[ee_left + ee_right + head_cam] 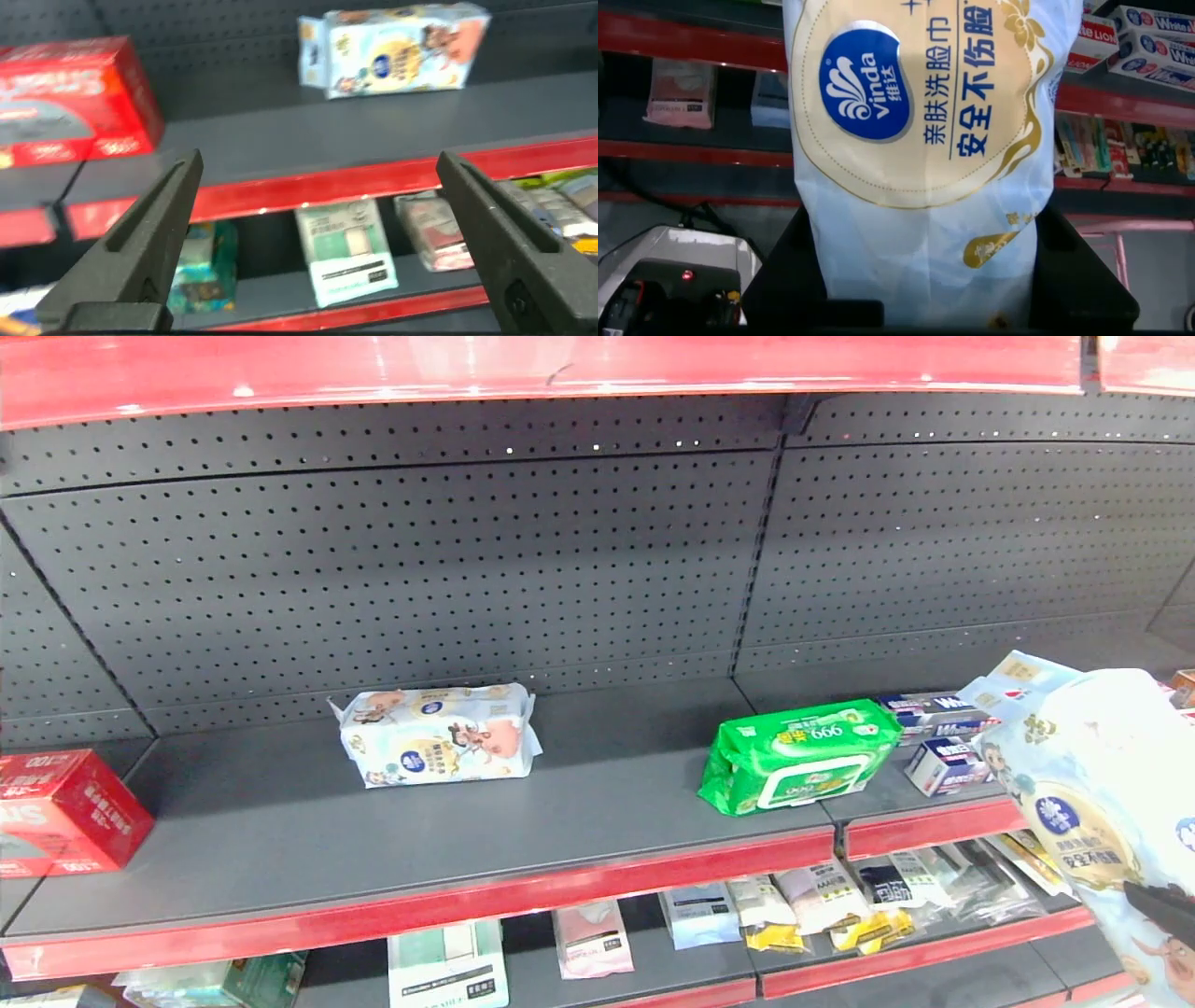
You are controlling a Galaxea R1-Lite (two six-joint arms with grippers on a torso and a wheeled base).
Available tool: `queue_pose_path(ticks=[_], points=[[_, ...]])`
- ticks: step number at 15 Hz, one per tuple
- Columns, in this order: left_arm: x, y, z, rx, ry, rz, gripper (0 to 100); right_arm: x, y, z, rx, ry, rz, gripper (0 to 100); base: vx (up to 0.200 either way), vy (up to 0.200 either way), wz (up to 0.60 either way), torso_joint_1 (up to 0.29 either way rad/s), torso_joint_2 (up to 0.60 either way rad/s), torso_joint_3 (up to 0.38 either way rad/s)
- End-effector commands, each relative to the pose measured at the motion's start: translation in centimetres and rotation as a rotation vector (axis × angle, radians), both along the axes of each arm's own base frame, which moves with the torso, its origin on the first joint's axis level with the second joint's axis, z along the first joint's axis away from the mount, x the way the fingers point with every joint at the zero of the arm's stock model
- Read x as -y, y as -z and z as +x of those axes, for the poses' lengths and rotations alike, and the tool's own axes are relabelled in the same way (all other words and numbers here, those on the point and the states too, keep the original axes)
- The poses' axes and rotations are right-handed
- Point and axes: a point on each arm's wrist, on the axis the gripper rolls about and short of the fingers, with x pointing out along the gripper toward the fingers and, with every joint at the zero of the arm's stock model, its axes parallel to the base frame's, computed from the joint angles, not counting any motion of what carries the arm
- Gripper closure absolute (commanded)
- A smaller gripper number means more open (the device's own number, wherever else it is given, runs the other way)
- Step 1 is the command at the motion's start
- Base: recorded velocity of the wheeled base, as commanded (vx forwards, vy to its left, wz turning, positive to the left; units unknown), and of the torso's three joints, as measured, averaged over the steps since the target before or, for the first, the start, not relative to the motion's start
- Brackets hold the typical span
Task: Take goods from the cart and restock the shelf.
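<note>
Now right hand (929, 280) clamped on soft glossy tissue pack (1102, 775); left hand (320, 168) spread apart before flat grey shelf (579, 803).

print | Chinese characters on held pack (924, 140) | digits on green pack (798, 756), red box (65, 812)

red box (65, 812): far left;
green wipes pack (798, 754): right of centre, beside blue-white cartons (938, 737);
small packets (803, 896): row below

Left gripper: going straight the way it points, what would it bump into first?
Likely the shelf's red front edge, seen between the open jaws of the left gripper; depth is hard to judge.
</note>
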Motion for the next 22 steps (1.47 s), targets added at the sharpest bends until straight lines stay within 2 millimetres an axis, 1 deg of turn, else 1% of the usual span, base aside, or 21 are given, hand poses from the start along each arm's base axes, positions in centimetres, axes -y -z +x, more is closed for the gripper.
queue_pose_path(ticks=[1,2,3,4,5,6,7,8,9,10,11,12,13,15,16,17,18,19,20,22], points=[[0.0,-0.1,0.1,-0.016,-0.005,0.000,0,0.0,0.1,-0.1,0.001,0.000,0.003,100,0.000,0.000,0.00,0.000,0.00,0.000],[0.0,-1.5,-0.1,0.017,0.014,0.006,0,0.0,0.0,-0.1,0.004,0.002,0.007,100,0.000,0.000,0.00,0.000,0.00,0.000],[0.0,-7.6,1.3,-0.004,0.015,-0.021,0,0.0,-0.1,0.0,0.009,0.002,0.013,100,0.000,0.000,0.00,0.000,0.00,0.000],[0.0,-13.7,4.2,-0.007,0.012,-0.140,0,0.0,-0.1,0.1,0.017,0.006,0.016,100,0.000,0.000,0.00,0.000,0.00,0.000],[0.1,-17.4,7.2,-0.024,0.006,-0.198,0,0.0,0.0,0.1,0.024,0.005,0.017,100,0.000,0.000,0.00,0.000,0.00,0.000],[0.0,-17.4,10.2,-0.109,-0.033,-0.185,0,0.0,-0.1,0.2,0.023,0.003,0.016,100,0.000,0.000,0.00,0.000,0.00,0.000],[-0.1,-16.4,12.0,-0.181,-0.046,-0.135,0,0.0,-0.2,0.2,0.026,0.003,0.016,100,0.000,0.000,0.00,0.000,0.00,0.000],[-0.3,-14.5,13.2,-0.278,-0.063,-0.079,0,0.0,-0.3,0.3,0.029,0.003,0.016,100,0.000,0.000,0.00,0.000,0.00,0.000],[-0.3,-12.6,13.3,-0.352,-0.043,-0.019,0,0.0,-0.4,0.3,0.037,0.006,0.015,100,0.000,0.000,0.00,0.000,0.00,0.000],[-0.2,-11.6,13.4,-0.389,-0.011,0.037,0,0.0,-0.5,0.4,0.046,0.006,0.015,100,0.000,0.000,0.00,0.000,0.00,0.000],[-0.1,-10.5,14.3,-0.445,0.090,0.052,0,0.1,-0.6,0.5,0.057,0.013,0.016,100,0.000,0.000,0.00,0.000,0.00,0.000],[0.0,-10.1,15.2,-0.480,0.145,0.050,0,0.1,-0.6,0.5,0.058,0.013,0.015,100,0.000,0.000,0.00,0.000,0.00,0.000],[0.1,-9.5,16.6,-0.525,0.226,0.081,0,0.1,-0.6,0.6,0.058,0.013,0.013,100,0.000,0.000,0.00,0.000,0.00,0.000],[-0.3,-8.0,18.6,-0.573,0.395,0.153,0,0.0,-0.5,0.7,0.049,0.008,0.006,100,0.000,0.000,0.00,0.000,0.00,0.000],[-0.3,-8.0,18.6,-0.573,0.395,0.153,0,0.0,-0.5,0.7,0.049,0.008,0.006,100,0.000,0.000,0.00,0.000,0.00,0.000],[-2.3,-6.6,22.4,-0.597,0.482,0.278,0,0.1,-0.6,0.9,0.047,0.017,0.005,100,0.000,0.000,0.00,0.000,0.00,0.000],[-3.4,-6.3,24.7,-0.578,0.510,0.330,0,0.1,-0.6,0.8,0.049,0.021,0.002,100,0.000,0.000,0.00,0.000,0.00,0.000],[-3.8,-6.3,25.8,-0.564,0.519,0.338,0,0.1,-0.6,0.8,0.050,0.022,0.001,100,0.000,0.000,0.00,0.000,0.00,0.000],[-4.1,-6.9,27.9,-0.549,0.535,0.350,0,0.2,-0.7,0.8,0.050,0.038,-0.011,100,0.000,0.000,0.00,0.000,0.00,0.000],[-4.5,-7.4,31.2,-0.526,0.566,0.387,0,0.2,-0.6,0.8,0.045,0.043,-0.015,100,0.000,0.000,0.00,0.000,0.00,0.000]])
